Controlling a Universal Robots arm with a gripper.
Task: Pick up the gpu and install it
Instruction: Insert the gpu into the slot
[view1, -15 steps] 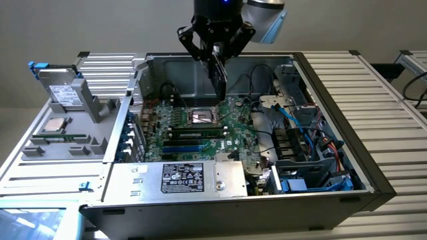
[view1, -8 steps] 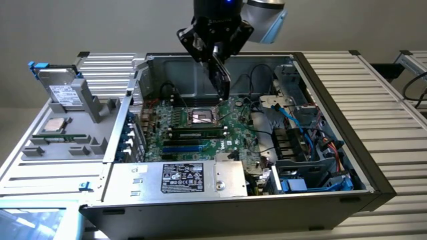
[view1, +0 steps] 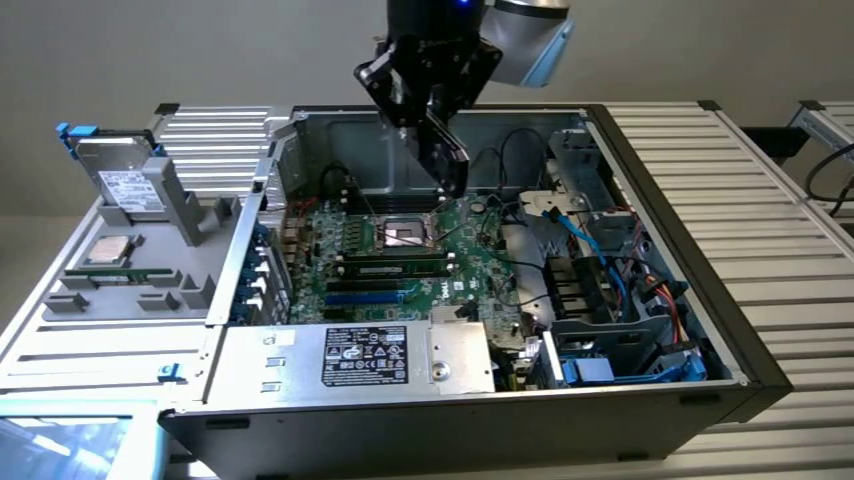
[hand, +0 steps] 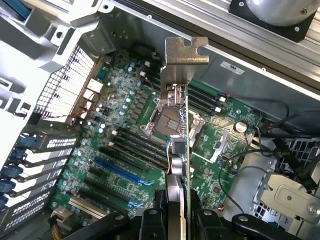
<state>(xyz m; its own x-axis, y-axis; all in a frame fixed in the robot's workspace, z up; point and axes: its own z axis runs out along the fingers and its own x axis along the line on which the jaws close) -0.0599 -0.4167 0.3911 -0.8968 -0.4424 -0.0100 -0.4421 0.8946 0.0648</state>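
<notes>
Right up close, your gripper (hand: 175, 216) has its two black fingers (hand: 150, 220) clamped on the gpu (hand: 178, 145), and you're looking at the card edge-on between them. It runs straight out from the fingertips, and its silver end bracket (hand: 184, 55) is at the end farthest from the grip.

Beneath the card you've got the green motherboard (hand: 125, 125), with the CPU socket (hand: 167, 120) almost directly under the card's edge. The black memory slots and the blue expansion slot (hand: 117, 170) lie off to one side of the card.

From the exterior view, your gripper (view1: 430, 105) is above the open computer case (view1: 721, 330). The gpu (view1: 450, 160) points away behind it, over the rear part of the motherboard (view1: 400, 250) and not seated in any slot. Well off towards the exterior view's left of the gripper, a silver hard drive (view1: 127, 185) stands in a grey holder (view1: 200, 215) on the worktop (view1: 80, 340).
</notes>
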